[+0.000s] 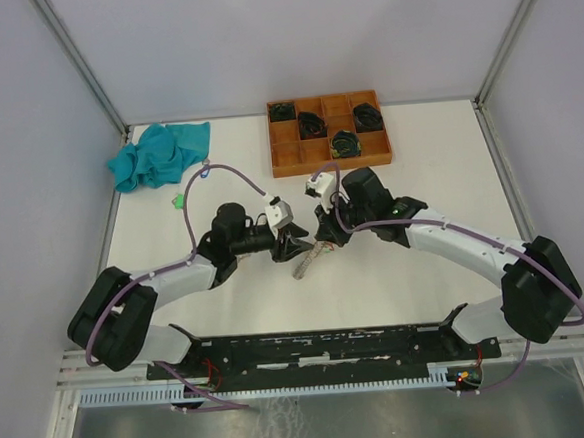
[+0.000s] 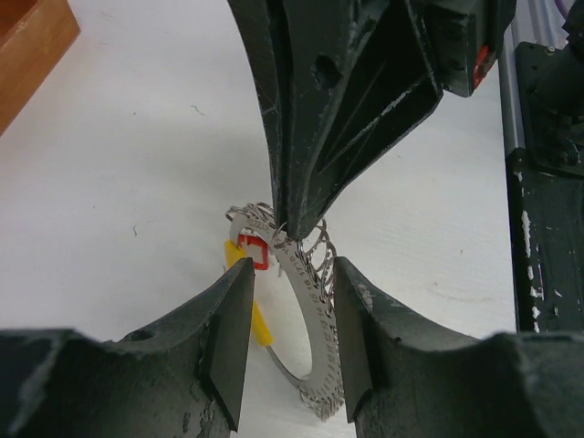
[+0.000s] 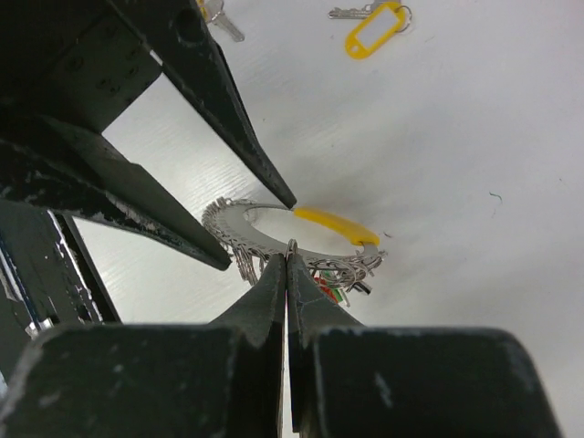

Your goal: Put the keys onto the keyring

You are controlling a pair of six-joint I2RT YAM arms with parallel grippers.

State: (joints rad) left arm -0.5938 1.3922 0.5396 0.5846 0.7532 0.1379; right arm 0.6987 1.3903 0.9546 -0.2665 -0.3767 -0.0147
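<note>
The keyring [image 2: 310, 319] is a flat metal ring hung with several small wire loops, with a yellow piece [image 2: 260, 324] and a red piece [image 2: 253, 251] on it. It hangs in the air between both grippers [image 1: 307, 261]. My left gripper [image 2: 292, 274] is open, one jaw on each side of the ring. My right gripper [image 3: 288, 260] is shut on one small wire loop [image 3: 290, 245] at the ring's edge. A yellow-tagged key [image 3: 372, 32] lies loose on the table beyond, and part of another key [image 3: 219, 20] shows near it. A green-tagged key [image 1: 178, 200] lies at the left.
A wooden compartment tray [image 1: 330, 156] with black coiled bundles stands at the back. A teal cloth [image 1: 157, 153] lies at the back left. Both arms meet at the table's middle, fingertips close together.
</note>
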